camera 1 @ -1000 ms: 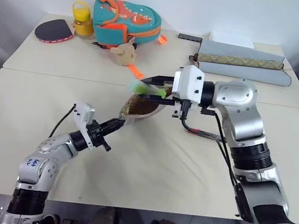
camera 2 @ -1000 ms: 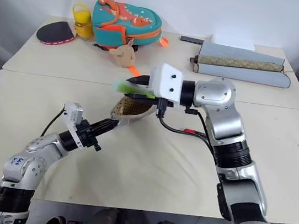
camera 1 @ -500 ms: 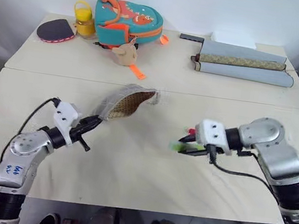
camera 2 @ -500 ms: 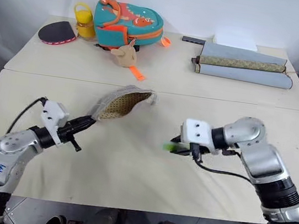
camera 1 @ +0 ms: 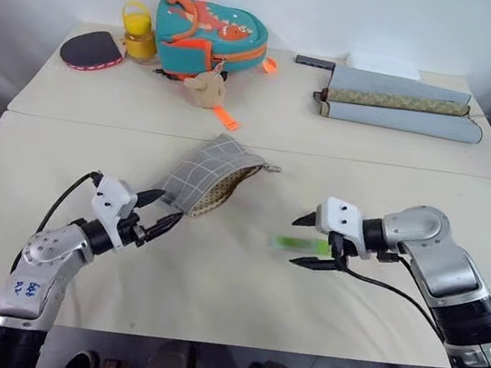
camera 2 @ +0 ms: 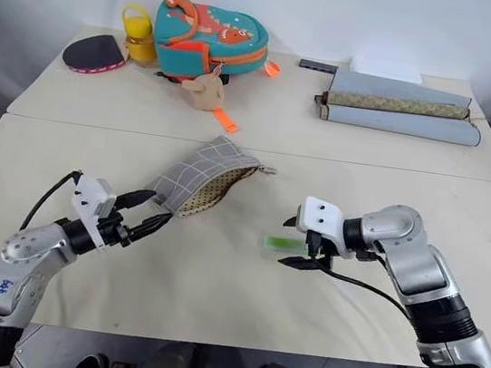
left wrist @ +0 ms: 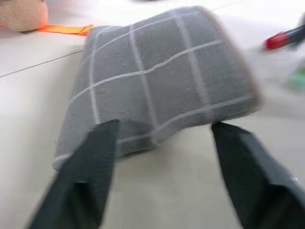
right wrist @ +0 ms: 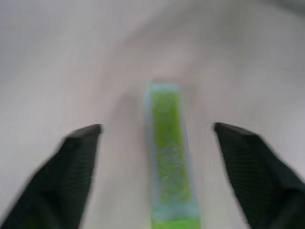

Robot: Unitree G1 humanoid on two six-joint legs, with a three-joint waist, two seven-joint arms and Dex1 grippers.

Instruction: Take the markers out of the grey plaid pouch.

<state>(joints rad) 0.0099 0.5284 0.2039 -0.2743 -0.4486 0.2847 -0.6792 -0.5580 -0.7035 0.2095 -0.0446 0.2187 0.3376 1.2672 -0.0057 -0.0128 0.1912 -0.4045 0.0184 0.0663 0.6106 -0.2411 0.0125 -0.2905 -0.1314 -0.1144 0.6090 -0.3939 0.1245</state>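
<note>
The grey plaid pouch (camera 1: 203, 176) lies on the table, its open mouth showing a tan dotted lining. My left gripper (camera 1: 156, 210) is open just off the pouch's near end, and the left wrist view shows the pouch (left wrist: 157, 81) beyond its spread fingers (left wrist: 90, 171). The green marker (camera 1: 301, 245) lies on the table to the right of the pouch. My right gripper (camera 1: 303, 240) is open around it, with both fingers clear of the green marker (right wrist: 169, 157). The red marker (left wrist: 283, 39) lies on the table past the pouch.
At the back of the table stand a teal-and-orange backpack (camera 1: 209, 37), a yellow jar (camera 1: 139, 32), a black paddle (camera 1: 89, 50) and a beige soft toy (camera 1: 204, 87). Rolled mats (camera 1: 398, 109) lie at the back right. A seam (camera 1: 71, 120) joins the two tabletops.
My right gripper carried the green marker from the pouch mouth down to the right, then opened and released it. My left gripper opened, and the pouch dropped onto the table.
</note>
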